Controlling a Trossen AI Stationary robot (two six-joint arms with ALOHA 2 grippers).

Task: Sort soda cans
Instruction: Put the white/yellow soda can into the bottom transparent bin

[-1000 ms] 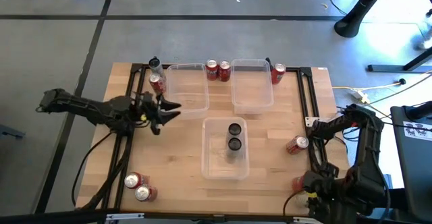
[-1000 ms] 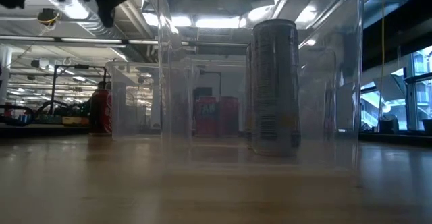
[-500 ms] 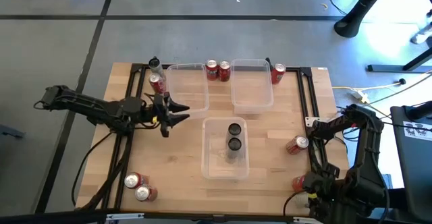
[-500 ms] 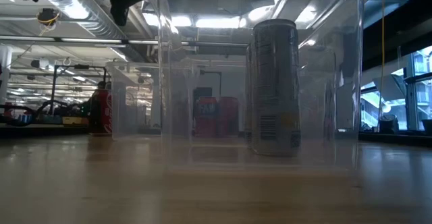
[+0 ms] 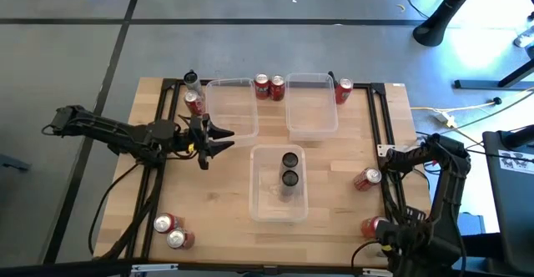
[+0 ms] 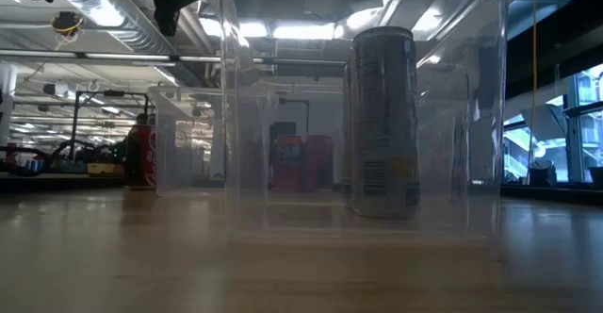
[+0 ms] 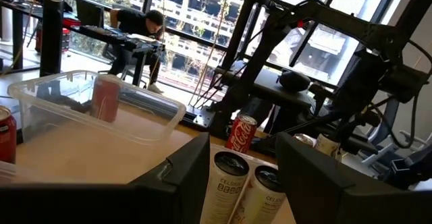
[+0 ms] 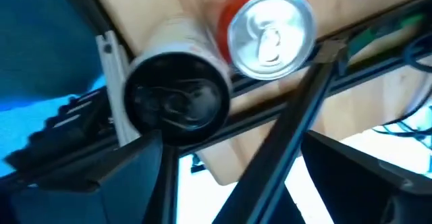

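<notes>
Left tool (image 5: 219,138) part open, empty, left of the near bin (image 5: 278,184). Right tool (image 8: 229,183) wide open over near-right soda cans (image 8: 270,30).

Bare table (image 5: 209,189) lies open between the left gripper (image 5: 219,139) and the near clear bin (image 5: 278,206). Two far bins (image 5: 232,110) stand side by side, with red cans (image 5: 269,87) in their gap. Black frame rails (image 5: 380,127) border the right edge.
</notes>
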